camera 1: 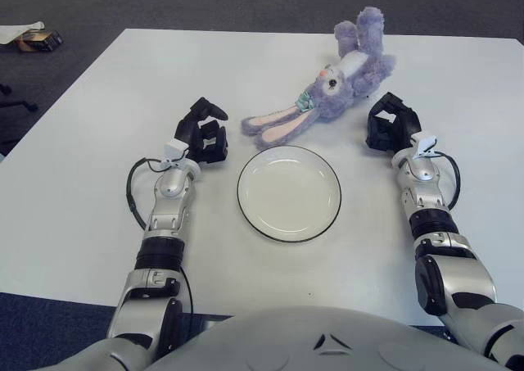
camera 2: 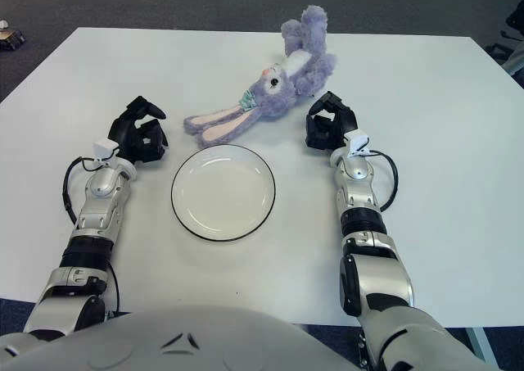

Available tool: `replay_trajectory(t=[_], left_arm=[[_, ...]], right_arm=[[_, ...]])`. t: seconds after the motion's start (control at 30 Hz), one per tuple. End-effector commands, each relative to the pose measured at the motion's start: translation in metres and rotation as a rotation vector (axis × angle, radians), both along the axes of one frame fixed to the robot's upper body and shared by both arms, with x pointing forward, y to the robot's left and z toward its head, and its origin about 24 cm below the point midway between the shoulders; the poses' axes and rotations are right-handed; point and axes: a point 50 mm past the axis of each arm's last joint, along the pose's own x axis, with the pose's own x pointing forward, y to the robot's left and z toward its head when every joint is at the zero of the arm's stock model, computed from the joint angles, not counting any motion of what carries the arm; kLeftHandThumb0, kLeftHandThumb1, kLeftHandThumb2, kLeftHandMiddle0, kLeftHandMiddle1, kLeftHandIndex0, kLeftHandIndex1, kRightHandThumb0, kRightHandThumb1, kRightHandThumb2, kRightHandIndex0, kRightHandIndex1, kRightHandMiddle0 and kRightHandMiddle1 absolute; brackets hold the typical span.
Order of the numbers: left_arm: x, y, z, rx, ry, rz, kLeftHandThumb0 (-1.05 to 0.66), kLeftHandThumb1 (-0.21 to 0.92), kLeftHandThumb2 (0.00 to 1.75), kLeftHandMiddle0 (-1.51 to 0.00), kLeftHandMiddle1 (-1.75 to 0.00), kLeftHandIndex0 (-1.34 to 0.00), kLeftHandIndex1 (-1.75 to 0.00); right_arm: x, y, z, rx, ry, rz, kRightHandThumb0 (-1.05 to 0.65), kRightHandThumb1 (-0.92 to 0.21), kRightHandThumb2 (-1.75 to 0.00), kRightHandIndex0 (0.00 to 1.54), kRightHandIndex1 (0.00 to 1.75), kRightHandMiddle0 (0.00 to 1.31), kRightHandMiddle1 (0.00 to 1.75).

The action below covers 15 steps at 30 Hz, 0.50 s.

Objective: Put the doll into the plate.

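Your right hand (camera 1: 388, 124) sits just right of the doll's (camera 1: 336, 88) body, fingers curled loosely inward with nothing between them; your left hand (camera 1: 202, 132) shows left of the plate (camera 1: 289, 192), curled the same way and empty. Neither hand touches the doll. Risk one: the doll is limp plush, so if you pinch only an ear or a foot, the rest will likely sag and drape over the plate's rim instead of landing inside. Risk two: the long ears (camera 1: 274, 126) reach toward the plate and end just beyond its far edge, so a sideways sweep from your right hand could shove the doll into the plate and slide the plate across the smooth white table (camera 1: 82, 142). Risk three: a shallow grasp on fur alone may slip on the lift. Aim for the torso. The doll itself: a lavender rabbit lying on its side, diagonal across the table, feet pointing to the far edge, head toward the plate, white belly patch, pink inner ears, something teal at the neck. The plate is white with a dark rim, empty, centred between your two forearms.
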Motion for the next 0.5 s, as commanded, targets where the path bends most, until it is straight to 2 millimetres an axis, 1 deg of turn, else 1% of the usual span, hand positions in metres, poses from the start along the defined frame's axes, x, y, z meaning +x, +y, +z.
replay_trajectory(t=[0.0, 0.07, 0.17, 0.33, 0.47], left_arm=[[-0.017, -0.005, -0.034, -0.033, 0.124, 0.028, -0.46, 0.37, 1.24, -0.98, -1.75, -0.57, -1.75], [-0.017, -0.007, -0.034, -0.036, 0.125, 0.030, -0.46, 0.38, 1.24, -0.97, -1.75, -0.56, -1.75], [-0.017, -0.009, -0.034, -0.041, 0.129, 0.032, -0.46, 0.38, 1.24, -0.97, -1.75, -0.56, -1.75], [-0.017, -0.012, -0.034, -0.048, 0.140, 0.037, -0.46, 0.38, 1.24, -0.96, -1.75, -0.56, -1.75], [-0.017, -0.013, -0.034, -0.056, 0.154, 0.038, -0.46, 0.38, 1.24, -0.95, -1.75, -0.56, -1.75]], right_arm=[[-0.019, -0.003, -0.023, -0.054, 0.037, 0.017, -0.43, -0.48, -1.11, 0.97, 1.75, 0.49, 1.75], [-0.020, -0.004, -0.015, -0.124, -0.025, 0.035, -0.42, -0.52, -1.05, 0.91, 1.75, 0.45, 1.75], [-0.021, -0.005, -0.009, -0.195, -0.080, 0.042, -0.41, -0.56, -1.01, 0.86, 1.75, 0.43, 1.75], [-0.024, -0.006, -0.004, -0.286, -0.144, 0.036, -0.40, -0.61, -0.94, 0.77, 1.72, 0.39, 1.75], [-0.025, -0.007, 0.001, -0.359, -0.187, 0.013, -0.39, -0.63, -0.92, 0.72, 1.70, 0.37, 1.75]])
